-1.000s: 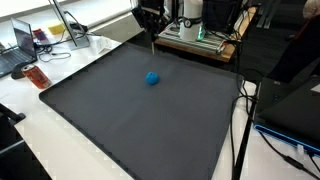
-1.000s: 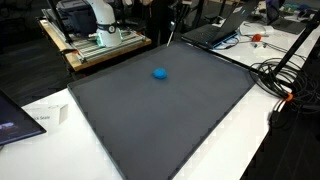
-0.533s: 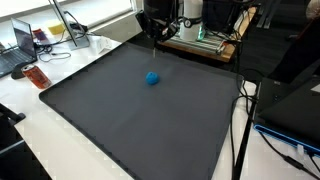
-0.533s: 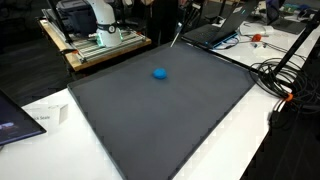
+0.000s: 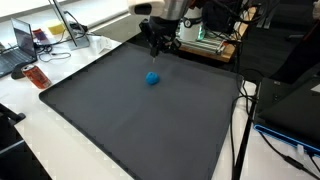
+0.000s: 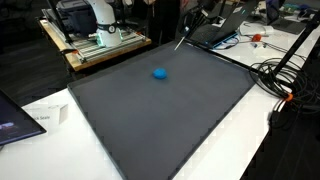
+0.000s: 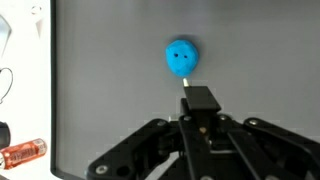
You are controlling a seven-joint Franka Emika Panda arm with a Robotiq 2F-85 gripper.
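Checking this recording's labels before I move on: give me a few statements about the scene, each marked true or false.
1. The blue ball lies on the dark mat. True.
2. The gripper has its jaws closed on the blue ball. False: the ball lies free on the mat, apart from the gripper.
3. A thin rod sticks out from between the jaws. True.
4. The reddish object lies on the mat beside the ball. False: it lies off the mat, on the white table.
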